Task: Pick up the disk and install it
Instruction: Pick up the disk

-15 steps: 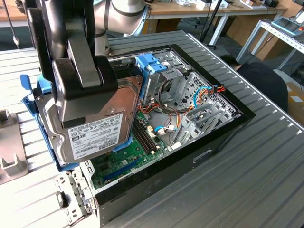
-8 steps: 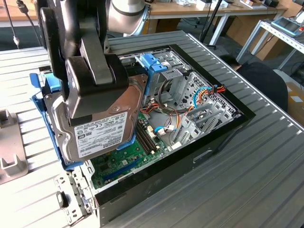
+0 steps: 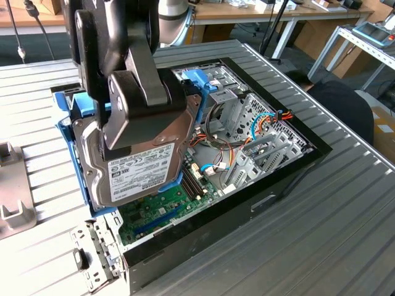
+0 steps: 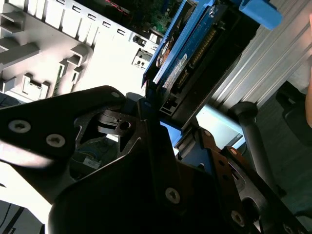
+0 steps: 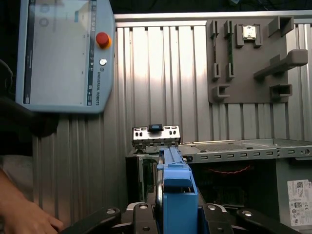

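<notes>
A grey fixture plate [image 3: 11, 197] lies on the ribbed metal desk [image 3: 321, 228] at the exterior view's left, off to one side of the jaws. A small perforated metal bracket [image 3: 92, 253] lies lower down, near the case's corner.

The black jaws are clenched on the disk [image 3: 139, 169], closed only as far as its thickness allows. One presses the labelled grey metal face and the other sits behind it. The disk, framed in its light blue carrier, hangs tilted in their grip with the label facing the exterior camera, over the near end of the open computer case [image 3: 290, 172]. In the second wrist view the disk [image 4: 192, 53] shows edge-on, running out from between the jaws. In the first wrist view a teach pendant [image 5: 63, 53] lies on the desk well beyond them.

To the exterior view's right of the jaws, the black case lies flat with its side panel off. It holds a green circuit board [image 3: 163, 206] just under the disk, then a grey metal drive cage [image 3: 237, 108]. Orange, red and blue cables [image 3: 271, 123] lie farther from the jaws.
</notes>
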